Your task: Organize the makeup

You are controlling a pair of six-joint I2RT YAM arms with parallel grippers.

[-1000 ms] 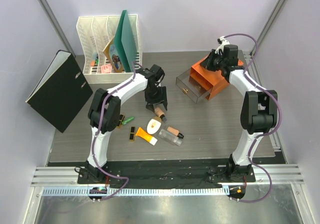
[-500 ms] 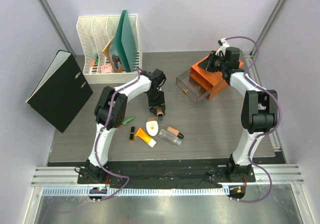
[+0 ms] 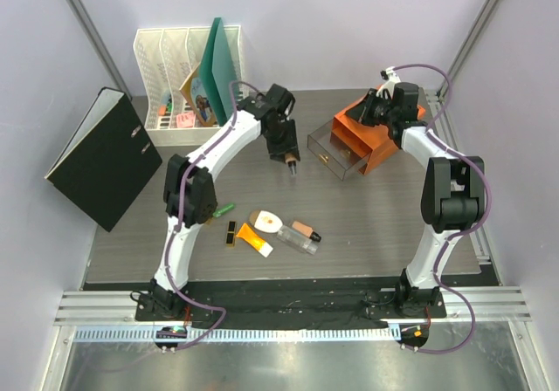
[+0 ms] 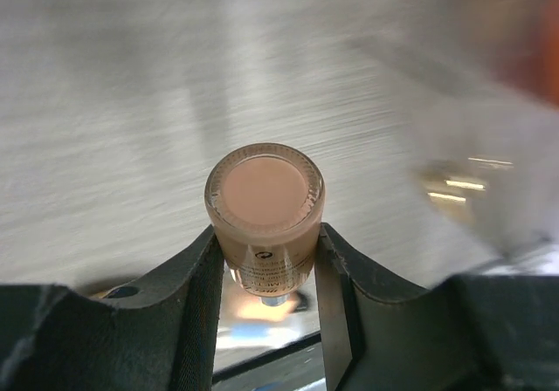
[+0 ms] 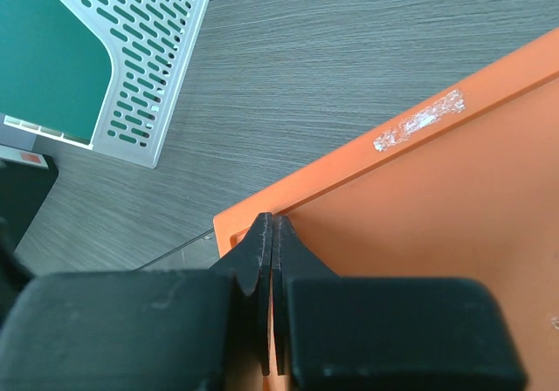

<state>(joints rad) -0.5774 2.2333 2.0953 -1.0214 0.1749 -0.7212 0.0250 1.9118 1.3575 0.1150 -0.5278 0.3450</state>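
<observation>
My left gripper (image 3: pixel 286 153) is shut on a peach bottle (image 4: pixel 265 203), held off the table just left of the clear drawer (image 3: pixel 334 151) that stands pulled out of the orange drawer box (image 3: pixel 382 142). The bottle's round base faces the left wrist camera, with the fingers (image 4: pixel 194 277) pressed on both sides. More makeup lies near the table's front: a white oval compact (image 3: pixel 266 221), an orange tube (image 3: pixel 253 236), a second peach bottle (image 3: pixel 303 230), a clear bottle (image 3: pixel 299 245), a black-gold lipstick (image 3: pixel 231 232) and a green tube (image 3: pixel 224 209). My right gripper (image 5: pixel 273 227) is shut and empty, its tips over the orange box's top corner (image 5: pixel 419 199).
A white file rack (image 3: pixel 188 77) with a green folder (image 3: pixel 223 64) stands at the back left. A black binder (image 3: pixel 105 155) leans at the left edge. The rack's perforated side (image 5: pixel 140 68) shows in the right wrist view.
My left gripper closed on the peach bottle beside the compact and carried it up and back toward the open drawer. The right arm has stayed put.
</observation>
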